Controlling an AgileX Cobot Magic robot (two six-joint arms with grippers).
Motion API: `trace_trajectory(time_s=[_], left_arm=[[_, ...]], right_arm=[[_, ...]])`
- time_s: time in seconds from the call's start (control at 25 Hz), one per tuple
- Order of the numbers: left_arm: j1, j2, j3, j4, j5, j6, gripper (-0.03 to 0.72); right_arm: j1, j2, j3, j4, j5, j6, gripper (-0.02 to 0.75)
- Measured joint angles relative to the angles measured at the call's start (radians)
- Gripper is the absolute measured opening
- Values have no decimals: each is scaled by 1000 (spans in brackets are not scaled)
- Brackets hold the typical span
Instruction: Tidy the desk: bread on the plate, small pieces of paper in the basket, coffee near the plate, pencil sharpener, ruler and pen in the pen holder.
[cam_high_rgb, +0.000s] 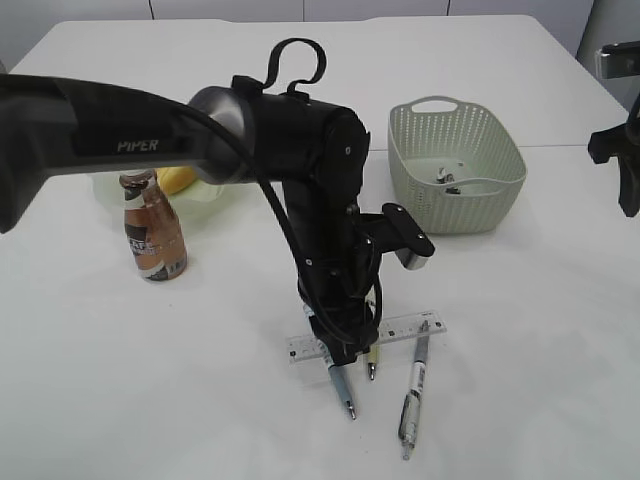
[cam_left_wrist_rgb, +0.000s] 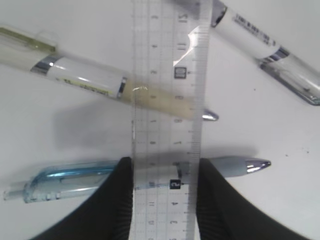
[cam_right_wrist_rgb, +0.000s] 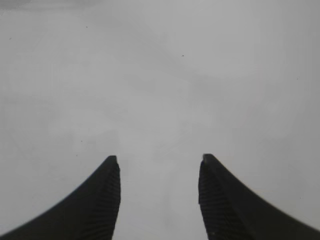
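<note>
The short clear plastic ruler (cam_left_wrist_rgb: 167, 125) lies low-centre across three pens on the white worktop (cam_high_rgb: 520, 330), its edges clamped by the left end effector (cam_left_wrist_rgb: 166, 192). Next: lift it toward the unseen holder. The right end effector (cam_right_wrist_rgb: 159, 192) hangs open, empty.

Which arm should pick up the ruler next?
Left. Its claw already has a finger at each long edge of the ruler, which lies across three pens. The right claw sees only bare desk.
</note>
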Motion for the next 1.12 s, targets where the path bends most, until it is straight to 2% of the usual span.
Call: trace_trajectory(time_s=[0.36, 0.64, 0.92, 1.12], left_arm=[[0, -40, 0, 0, 64, -50, 251], [9, -91, 0, 0, 66, -161, 251], [63, -149, -17, -17, -10, -332, 251], [128, -193, -65, -106, -115, -402, 251]], right_arm=[[0, 0, 0, 0, 0, 0, 402], [0, 0, 0, 0, 0, 0, 402], [0, 0, 0, -1, 0, 0, 402], [0, 0, 0, -2, 0, 0, 402]])
